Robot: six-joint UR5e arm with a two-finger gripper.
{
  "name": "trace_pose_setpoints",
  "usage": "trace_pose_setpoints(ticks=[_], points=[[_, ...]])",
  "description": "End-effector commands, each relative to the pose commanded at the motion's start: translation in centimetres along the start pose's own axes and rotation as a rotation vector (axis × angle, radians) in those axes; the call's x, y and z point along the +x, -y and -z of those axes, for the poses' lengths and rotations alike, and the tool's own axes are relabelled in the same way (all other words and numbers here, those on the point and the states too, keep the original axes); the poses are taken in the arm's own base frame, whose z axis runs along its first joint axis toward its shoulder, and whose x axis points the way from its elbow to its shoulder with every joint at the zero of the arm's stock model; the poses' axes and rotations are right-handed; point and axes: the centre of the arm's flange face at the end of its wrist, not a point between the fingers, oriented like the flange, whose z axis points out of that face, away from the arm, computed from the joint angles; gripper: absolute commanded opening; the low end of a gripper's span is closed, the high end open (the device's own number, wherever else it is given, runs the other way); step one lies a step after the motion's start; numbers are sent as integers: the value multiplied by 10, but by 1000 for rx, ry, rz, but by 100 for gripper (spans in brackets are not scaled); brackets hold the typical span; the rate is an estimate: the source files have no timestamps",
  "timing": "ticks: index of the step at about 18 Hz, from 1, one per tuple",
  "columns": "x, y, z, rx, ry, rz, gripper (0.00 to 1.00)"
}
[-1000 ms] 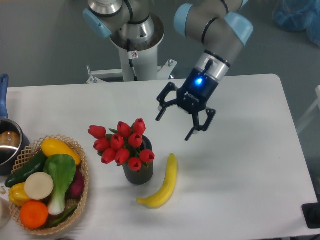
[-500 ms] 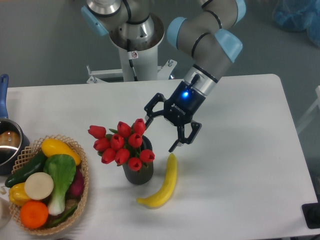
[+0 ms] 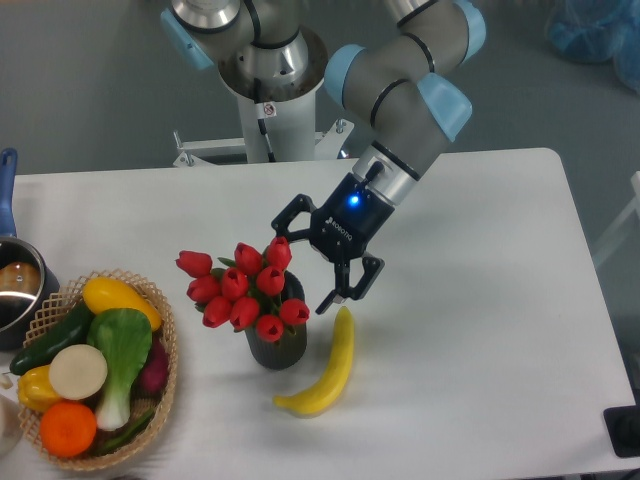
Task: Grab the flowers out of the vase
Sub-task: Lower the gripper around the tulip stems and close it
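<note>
Your hand [image 3: 303, 268] is spread wide and holds nothing, its two fingers splayed on the upper right side of the tulip bunch [image 3: 243, 286]. One fingertip sits close to the topmost bud; the other hangs just above the tip of the banana [image 3: 325, 368]. The tulips stand upright in the dark vase [image 3: 277, 344] near the middle of the worktop [image 3: 480, 330], left and slightly below your hand, with the buds fanning out wider than the vase mouth.

To do this step well, I would bring the hand over the centre of the bunch and lower it so the fingers pass the buds and close on the bundled stems, not the heads. Close gently, then lift straight up so the vase does not tip or drag against the banana.
</note>
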Motion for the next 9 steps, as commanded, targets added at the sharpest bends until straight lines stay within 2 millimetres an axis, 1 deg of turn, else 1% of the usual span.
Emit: trace_pose_setpoints(ticks=[1,4,9], points=[[1,2,-3,0,-6,-5,100],[1,0,-10,-2,-18,0,100],[1,-3,-12,-6,-20,0,100]])
